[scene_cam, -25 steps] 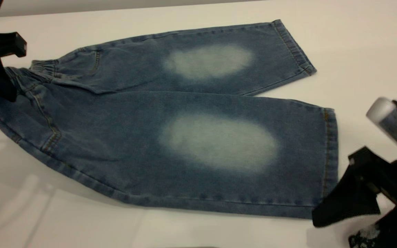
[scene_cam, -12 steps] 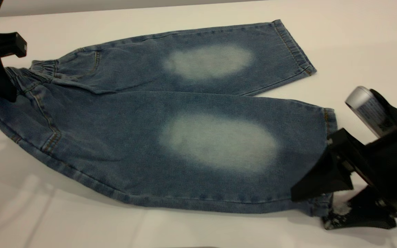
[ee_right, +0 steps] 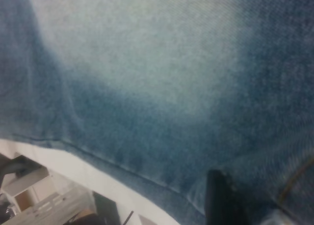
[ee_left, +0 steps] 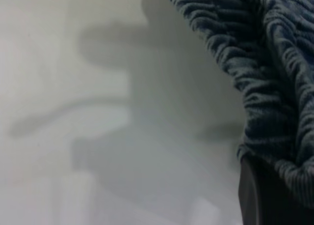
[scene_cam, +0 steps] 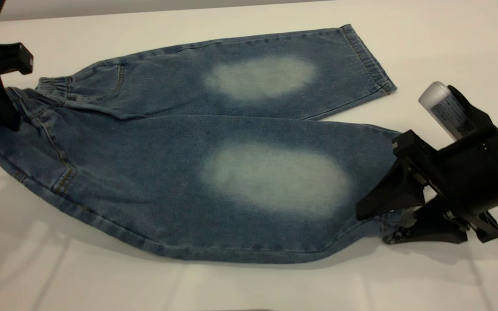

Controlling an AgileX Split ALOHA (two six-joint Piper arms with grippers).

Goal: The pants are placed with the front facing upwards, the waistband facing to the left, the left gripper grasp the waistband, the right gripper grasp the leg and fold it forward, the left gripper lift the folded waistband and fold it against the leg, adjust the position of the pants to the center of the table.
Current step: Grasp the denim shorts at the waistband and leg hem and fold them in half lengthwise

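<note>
The blue denim pants (scene_cam: 231, 172) lie on the white table (scene_cam: 448, 43), with the waist end held up off it, both faded knee patches facing up and the legs pointing right. The ruched waistband (scene_cam: 52, 84) is at the far left. My left gripper (scene_cam: 4, 114) sits on its near end and is shut on it. In the left wrist view the crinkled waistband (ee_left: 274, 63) hangs against one dark finger (ee_left: 260, 195). My right gripper (scene_cam: 387, 222) is closing on the near leg's hem, which is bunched and raised a little off the table. The right wrist view shows pants (ee_right: 147, 63) denim filling the frame around one finger (ee_right: 221, 200).
Bare tabletop (scene_cam: 102, 280) surrounds the pants in front, behind and to the right. The far leg's hem (scene_cam: 370, 60) lies flat near the back right. The table's edge (ee_right: 73, 166) and room clutter below it show in the right wrist view.
My right gripper moved left and up from the table's right front onto the near leg's hem and is closing on it, bunching the hem. The left gripper stayed still.
</note>
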